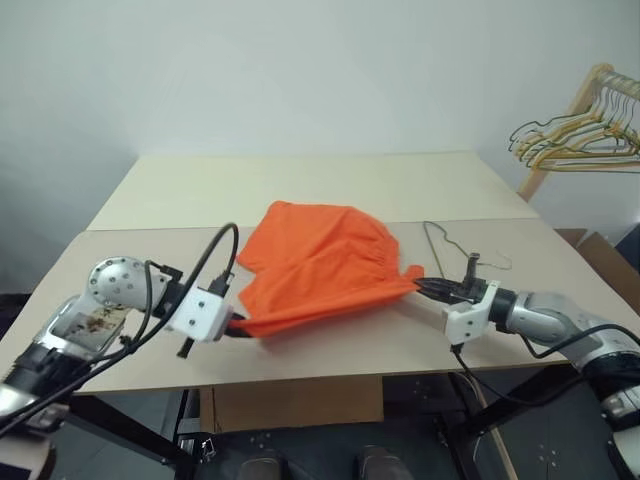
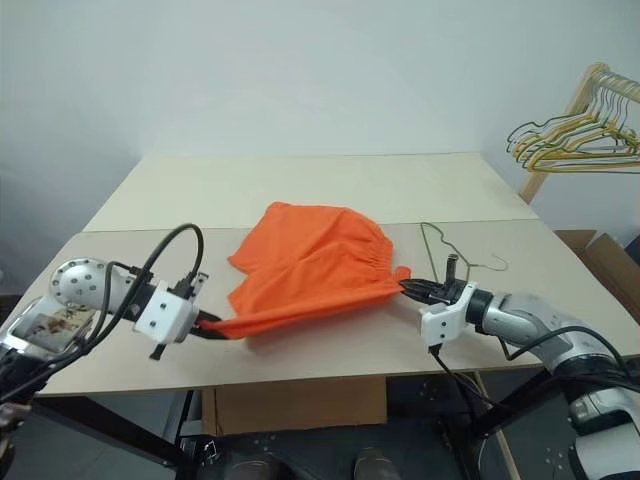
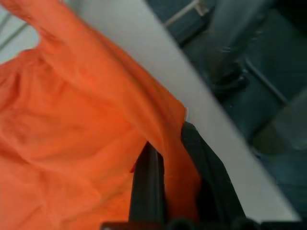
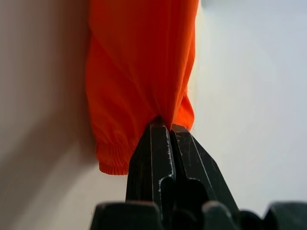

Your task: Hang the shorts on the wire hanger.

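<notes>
1. Left gripper at the near left part of the table, clamped on a corner of the shorts; in the left wrist view, orange cloth pinched between the two black fingers, just inside the table's near edge.
2. Shorts spread across the middle of the pale table, bright orange, stretched between both grippers along the near side, bulk bunched and lying farther back toward the seam between the two table boards.
3. Gathered elastic waistband on the right end of the shorts, drawn to a point at the right gripper.
4. Right gripper at the near right, closed tight on that waistband tip; in the right wrist view, fabric caught between the fingertips.
5. Wire hanger flat on the table just beyond the right gripper, right of the shorts, thin and grey.
6. Bunch of gold-yellow hangers on a wooden rack at far right, well apart from the table's contents.
</notes>
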Action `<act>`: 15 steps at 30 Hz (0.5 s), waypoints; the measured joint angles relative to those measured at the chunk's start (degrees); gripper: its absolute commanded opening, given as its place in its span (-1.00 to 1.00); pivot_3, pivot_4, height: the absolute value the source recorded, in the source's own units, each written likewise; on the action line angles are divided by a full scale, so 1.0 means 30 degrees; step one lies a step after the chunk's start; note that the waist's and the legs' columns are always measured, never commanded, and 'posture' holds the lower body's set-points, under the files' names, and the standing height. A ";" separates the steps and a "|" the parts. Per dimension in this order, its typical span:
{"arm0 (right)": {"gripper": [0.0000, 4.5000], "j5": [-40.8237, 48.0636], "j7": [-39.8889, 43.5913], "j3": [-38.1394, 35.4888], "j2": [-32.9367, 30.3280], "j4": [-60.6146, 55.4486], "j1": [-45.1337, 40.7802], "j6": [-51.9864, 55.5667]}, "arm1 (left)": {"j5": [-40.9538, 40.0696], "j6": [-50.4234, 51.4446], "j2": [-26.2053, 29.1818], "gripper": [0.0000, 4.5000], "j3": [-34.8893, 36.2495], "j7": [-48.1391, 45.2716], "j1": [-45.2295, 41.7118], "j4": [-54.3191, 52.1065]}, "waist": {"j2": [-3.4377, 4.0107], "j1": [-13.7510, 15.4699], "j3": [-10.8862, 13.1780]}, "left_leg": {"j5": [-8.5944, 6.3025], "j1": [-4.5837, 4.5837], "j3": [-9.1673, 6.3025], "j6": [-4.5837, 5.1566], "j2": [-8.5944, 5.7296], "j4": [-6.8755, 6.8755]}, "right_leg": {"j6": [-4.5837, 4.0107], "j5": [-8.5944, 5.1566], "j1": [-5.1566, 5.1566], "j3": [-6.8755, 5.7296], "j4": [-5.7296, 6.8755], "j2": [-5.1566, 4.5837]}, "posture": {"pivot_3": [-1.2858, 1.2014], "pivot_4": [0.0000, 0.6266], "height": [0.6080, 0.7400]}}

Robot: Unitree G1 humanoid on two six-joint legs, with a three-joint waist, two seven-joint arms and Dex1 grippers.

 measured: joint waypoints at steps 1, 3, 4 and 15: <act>-0.68 0.0148 0.0383 -0.0006 -0.0276 -0.0270 0.0421 -0.0008 | 0.0206 0.0548 0.0190 -0.78 0.0001 0.0035 0.0397 -0.0489 | 0.0003 0.0059 -0.0003 | -0.0002 0.0031 -0.0009 -0.0003 0.0025 0.0000 | -0.0005 -0.0004 0.0029 0.0000 -0.0003 -0.0008 | 0.11 -1.00 1.00; -0.38 0.0844 0.1790 -0.0005 -0.1537 -0.0610 0.1649 0.0038 | 0.0470 0.1314 0.0354 -0.55 0.0036 0.0028 0.0975 -0.0989 | 0.0014 0.0194 -0.0005 | -0.0001 0.0019 0.0027 -0.0002 0.0016 0.0000 | -0.0007 -0.0005 0.0014 -0.0016 0.0014 -0.0087 | 0.11 -1.00 1.00; -0.27 0.1119 0.2334 -0.0013 -0.2017 -0.0876 0.2072 0.0065 | 0.0491 0.1509 0.0371 -0.45 0.0037 -0.0050 0.1083 -0.1053 | 0.0013 0.0200 -0.0005 | 0.0000 0.0027 0.0071 0.0000 0.0012 0.0000 | 0.0001 -0.0010 -0.0003 -0.0019 0.0061 -0.0132 | 0.11 -1.00 1.00; 1.00 1.5255 0.5793 -0.4857 -0.5221 -1.2171 0.8438 1.6309 | -0.2176 0.2668 0.0327 0.86 0.1983 -0.3215 -0.1896 0.0488 | 0.0015 0.0116 -0.0007 | 0.0034 -0.0028 0.0126 0.0119 0.0002 -0.0006 | 0.0072 -0.0102 -0.0065 -0.0060 0.0093 -0.0246 | 0.11 -1.00 1.00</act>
